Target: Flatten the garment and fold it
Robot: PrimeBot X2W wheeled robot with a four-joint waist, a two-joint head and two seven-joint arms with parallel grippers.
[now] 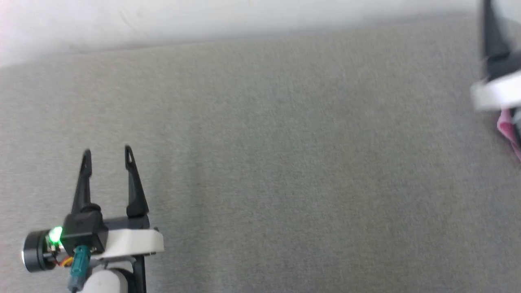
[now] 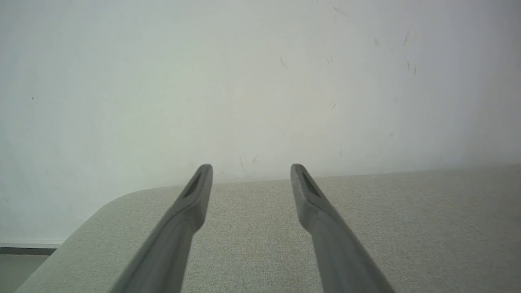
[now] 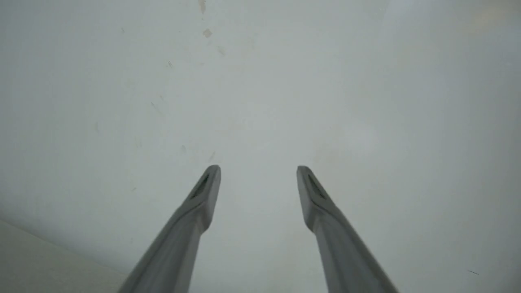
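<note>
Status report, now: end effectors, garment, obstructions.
Left end effector open, empty, over grey surface. Right end effector open, empty, facing wall. Garment at far right edge, mostly out of frame, ungripped.

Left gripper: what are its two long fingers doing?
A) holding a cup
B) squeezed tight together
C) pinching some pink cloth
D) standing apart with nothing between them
D: the left gripper has its two fingers spread apart, and the grey surface shows through the gap between them.
</note>
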